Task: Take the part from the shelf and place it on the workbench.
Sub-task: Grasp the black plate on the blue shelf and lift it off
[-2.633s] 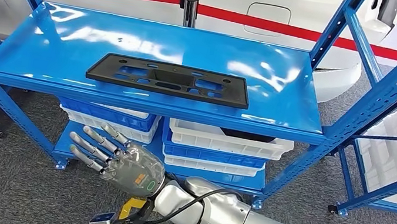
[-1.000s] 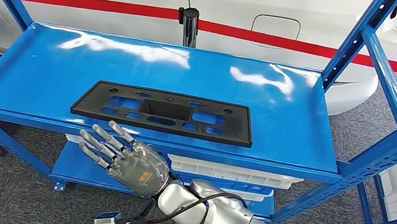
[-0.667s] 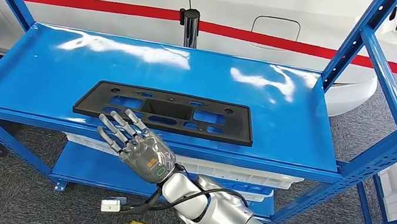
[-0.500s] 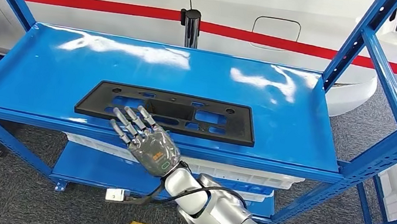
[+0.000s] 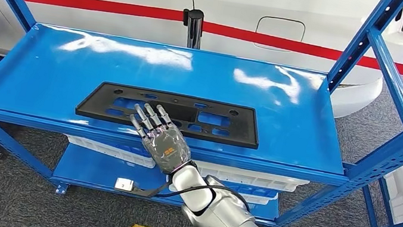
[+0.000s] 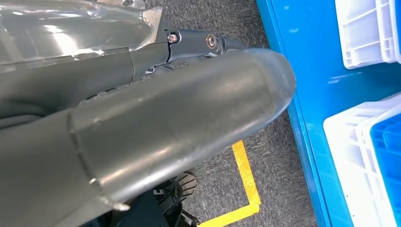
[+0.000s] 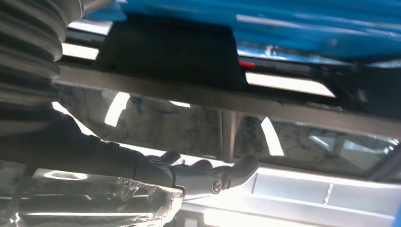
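From the head camera I see a blue metal shelf (image 5: 42, 74) with a glossy top deck, framed by perforated blue uprights (image 5: 359, 43) at its corners; behind it runs a white car body with a red stripe (image 5: 317, 49), and a black post (image 5: 193, 26) stands just past the back edge of the deck. Nothing lies on the deck between my right hand (image 5: 162, 139) and the part (image 5: 210, 119), a long, flat black plastic plate with rectangular cut-outs and small round holes, lying flat near the front edge. The hand is raised at that front edge, palm down, fingers (image 5: 150, 117) straight and slightly spread, holding nothing, its fingertips over the near rim of the part; I cannot tell whether they touch it. A cable and a small white block (image 5: 124, 184) hang under the silver forearm. On the lower deck sit stacked white crates (image 5: 238, 175) and blue crates (image 6: 385, 142); I cannot see what is in them. The floor is grey carpet with yellow tape (image 6: 246, 182). My left wrist camera shows a thick grey thumb (image 6: 189, 123) close up; how that hand's fingers lie I cannot tell.
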`<state>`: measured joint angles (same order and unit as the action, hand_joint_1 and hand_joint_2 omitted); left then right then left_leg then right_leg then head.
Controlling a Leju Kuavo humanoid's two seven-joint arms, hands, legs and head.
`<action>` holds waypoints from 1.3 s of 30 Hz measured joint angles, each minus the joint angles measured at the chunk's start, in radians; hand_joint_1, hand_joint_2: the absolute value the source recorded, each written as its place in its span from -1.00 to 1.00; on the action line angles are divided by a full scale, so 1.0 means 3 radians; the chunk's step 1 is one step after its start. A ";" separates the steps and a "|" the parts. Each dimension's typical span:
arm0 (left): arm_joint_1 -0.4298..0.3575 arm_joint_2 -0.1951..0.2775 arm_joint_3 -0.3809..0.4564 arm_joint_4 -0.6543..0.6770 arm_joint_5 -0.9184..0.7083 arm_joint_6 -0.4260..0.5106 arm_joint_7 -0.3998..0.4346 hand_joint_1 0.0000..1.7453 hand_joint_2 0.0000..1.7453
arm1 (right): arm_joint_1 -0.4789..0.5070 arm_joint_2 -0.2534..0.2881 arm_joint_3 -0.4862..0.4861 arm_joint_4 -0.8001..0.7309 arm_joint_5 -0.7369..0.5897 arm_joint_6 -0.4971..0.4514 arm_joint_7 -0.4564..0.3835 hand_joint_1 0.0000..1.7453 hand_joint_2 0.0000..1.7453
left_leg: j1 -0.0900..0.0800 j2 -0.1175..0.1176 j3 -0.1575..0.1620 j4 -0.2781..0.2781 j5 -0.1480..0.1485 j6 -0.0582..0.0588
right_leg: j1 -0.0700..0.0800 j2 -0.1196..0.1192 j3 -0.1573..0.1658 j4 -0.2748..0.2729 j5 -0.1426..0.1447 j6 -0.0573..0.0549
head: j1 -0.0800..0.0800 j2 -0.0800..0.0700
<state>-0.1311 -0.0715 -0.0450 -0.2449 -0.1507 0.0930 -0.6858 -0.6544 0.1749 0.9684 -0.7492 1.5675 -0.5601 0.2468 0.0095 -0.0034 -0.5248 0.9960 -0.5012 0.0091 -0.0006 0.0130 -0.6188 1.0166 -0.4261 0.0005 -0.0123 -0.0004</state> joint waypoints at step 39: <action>-0.0046 -0.0039 -0.0047 0.0000 -0.0182 -0.0121 0.0211 -1.00 -1.00 | -0.0051 0.0025 -0.0319 -0.0105 0.0003 -0.0120 0.0327 -1.00 1.00 | 0.0001 0.0000 0.0009 0.0000 0.0001 -0.0001 | 0.0001 0.0000 0.0009 0.0000 0.0001 -0.0001 | 0.0000 0.0000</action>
<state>-0.1449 -0.0832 -0.0590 -0.2449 -0.2052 0.0567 -0.6225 -0.6697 0.1823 0.8728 -0.7807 1.5682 -0.5962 0.3449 0.0097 -0.0033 -0.5222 0.9961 -0.5009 0.0089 -0.0003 0.0131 -0.6162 1.0166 -0.4259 0.0002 -0.0122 -0.0004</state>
